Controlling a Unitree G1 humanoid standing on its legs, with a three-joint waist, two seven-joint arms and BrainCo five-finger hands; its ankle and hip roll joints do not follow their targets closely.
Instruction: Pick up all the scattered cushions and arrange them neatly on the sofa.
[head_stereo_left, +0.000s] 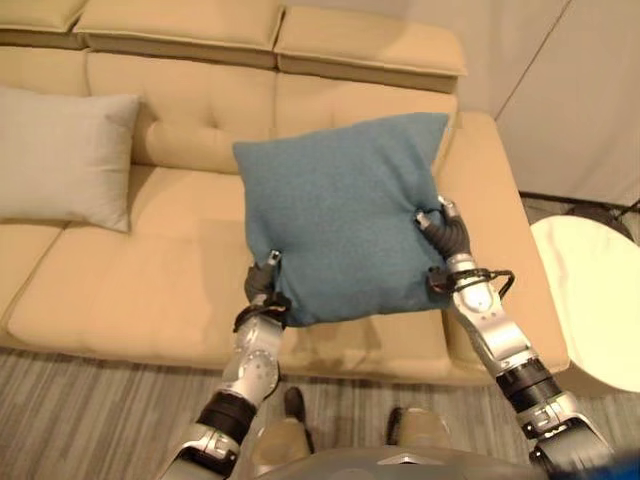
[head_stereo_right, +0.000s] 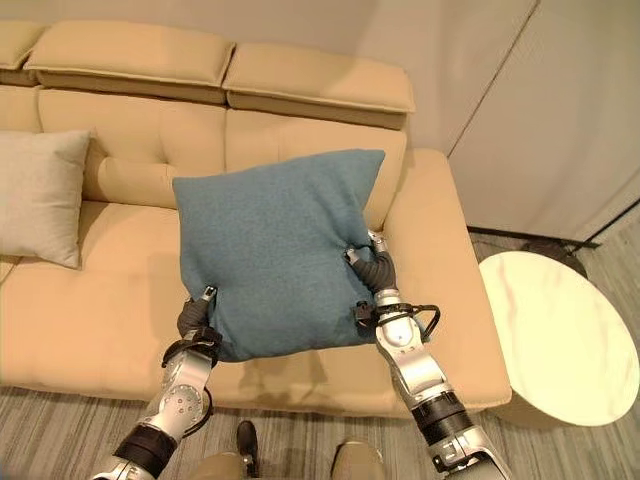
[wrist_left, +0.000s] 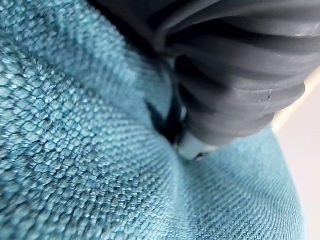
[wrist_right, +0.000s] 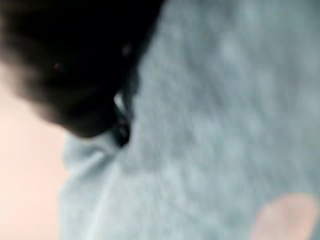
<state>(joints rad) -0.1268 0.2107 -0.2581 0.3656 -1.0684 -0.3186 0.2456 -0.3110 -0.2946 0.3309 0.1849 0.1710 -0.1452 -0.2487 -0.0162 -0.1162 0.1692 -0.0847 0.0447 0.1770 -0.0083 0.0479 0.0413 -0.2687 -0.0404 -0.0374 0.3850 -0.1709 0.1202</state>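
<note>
Both robot hands, left robot hand (head_stereo_left: 262, 285) and right robot hand (head_stereo_left: 447, 235), are pinching the blue cushion (head_stereo_left: 340, 225) by its edges over the sofa (head_stereo_left: 120, 290); it's looking soft, light and floppy, so edge grips suit.

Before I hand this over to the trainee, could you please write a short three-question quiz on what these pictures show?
1. True or false: the blue cushion is held up over the sofa between the left hand and the right hand.
2. What leans against the sofa's backrest on the robot's left? A) grey cushion B) folded blanket C) basket
3. Fill in: the round white table stands on the robot's ____ side, beside the sofa.

Key: 1 true; 2 A, the grey cushion; 3 right.
</note>
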